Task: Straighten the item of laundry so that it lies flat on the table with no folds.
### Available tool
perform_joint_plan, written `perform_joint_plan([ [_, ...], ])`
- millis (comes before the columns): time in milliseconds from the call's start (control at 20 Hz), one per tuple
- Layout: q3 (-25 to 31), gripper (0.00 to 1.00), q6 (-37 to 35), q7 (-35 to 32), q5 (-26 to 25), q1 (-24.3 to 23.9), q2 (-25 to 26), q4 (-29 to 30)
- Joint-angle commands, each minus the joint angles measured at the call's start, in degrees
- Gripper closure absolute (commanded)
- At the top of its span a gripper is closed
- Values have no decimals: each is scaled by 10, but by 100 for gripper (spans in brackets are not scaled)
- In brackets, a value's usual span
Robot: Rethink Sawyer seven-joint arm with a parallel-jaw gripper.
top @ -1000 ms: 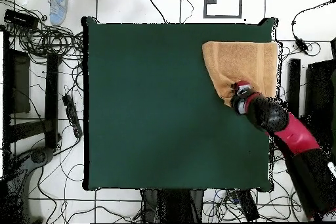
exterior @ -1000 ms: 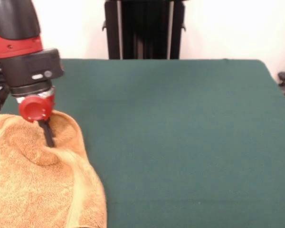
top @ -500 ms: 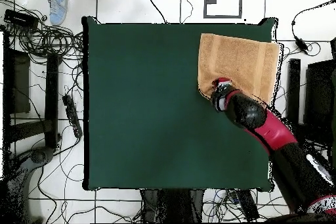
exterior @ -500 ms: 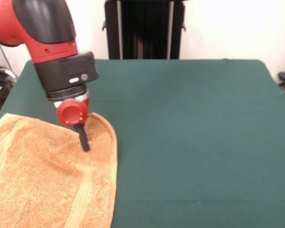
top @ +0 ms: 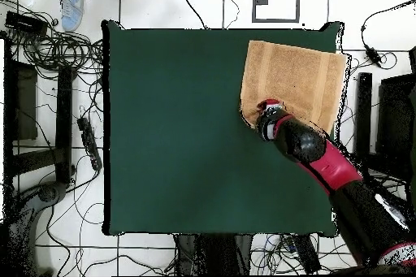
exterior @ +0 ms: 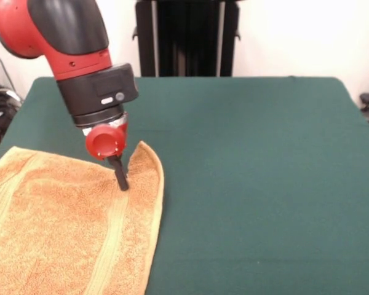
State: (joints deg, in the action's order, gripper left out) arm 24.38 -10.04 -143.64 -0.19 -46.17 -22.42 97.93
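The orange-tan towel [exterior: 61,227] lies at the front view's lower left on the green table [exterior: 252,184]. It is mostly spread out, with ribbed bands running across it. One corner [exterior: 145,153] stands curled up off the cloth. My gripper [exterior: 120,181] points down just beside that raised corner, its thin black fingers together and pinching the towel's edge. In the overhead view the towel [top: 296,75] sits in the table's [top: 179,127] upper right corner, and the gripper [top: 265,114] is over its lower left corner.
Green cloth stretches wide beside the towel in both views. A black stand [exterior: 186,37] rises behind the far edge. Tangled cables [top: 49,46] and dark boxes [top: 20,99] lie on the tiled floor around the table.
The gripper has moved rightward in the front view, dragging the towel's corner with it. The bunched fold has opened out and the towel now lies wider.
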Motion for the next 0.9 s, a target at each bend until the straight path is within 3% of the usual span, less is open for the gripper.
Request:
perform_joint_plan([
  [50,16,100,48,-155,66,47,-10,75],
  [600,-23,100,103,-195,169,130,-50,111],
  [900,-10,100,133,-201,208,138,-56,129],
])
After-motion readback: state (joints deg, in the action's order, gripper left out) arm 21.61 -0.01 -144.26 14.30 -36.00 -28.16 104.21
